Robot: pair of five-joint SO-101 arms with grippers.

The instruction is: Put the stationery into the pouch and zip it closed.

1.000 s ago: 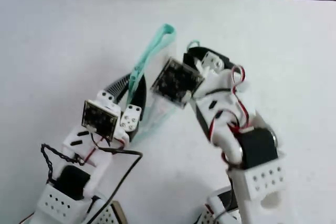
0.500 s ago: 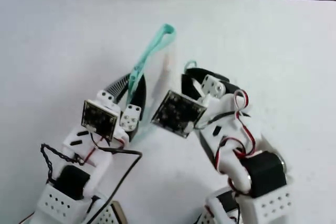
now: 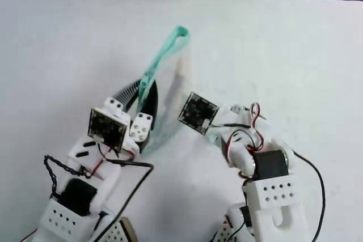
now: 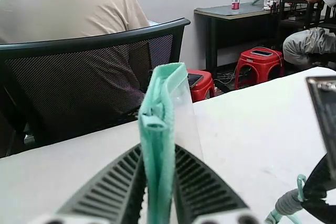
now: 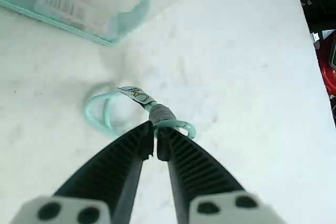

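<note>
A clear pouch [image 3: 170, 77] with a teal zip band stands on edge on the white table. My left gripper [image 3: 146, 99] is shut on the near end of that band [image 4: 160, 129], its ribbed fingers [image 4: 113, 182] pressed against both sides. Printed stationery [image 5: 63, 6] shows faintly inside the pouch [image 5: 84, 11]. My right gripper [image 5: 156, 132] is low over the table, shut on a teal cord loop [image 5: 102, 109] just behind its grey ferrule [image 5: 160, 114]. In the high view the right wrist camera [image 3: 198, 113] covers that gripper. I cannot tell whether the cord is joined to the pouch.
Bare white table [image 3: 283, 55] lies right of and beyond the pouch. A black cable [image 3: 130, 165] loops by the left arm's base. Past the table's far edge are a black mesh chair [image 4: 79, 77] with a seated person and red stools [image 4: 260, 61].
The right arm has drawn back toward the table's front, taking the teal cord loop away from the pouch's far end. The left arm and the pouch have stayed put.
</note>
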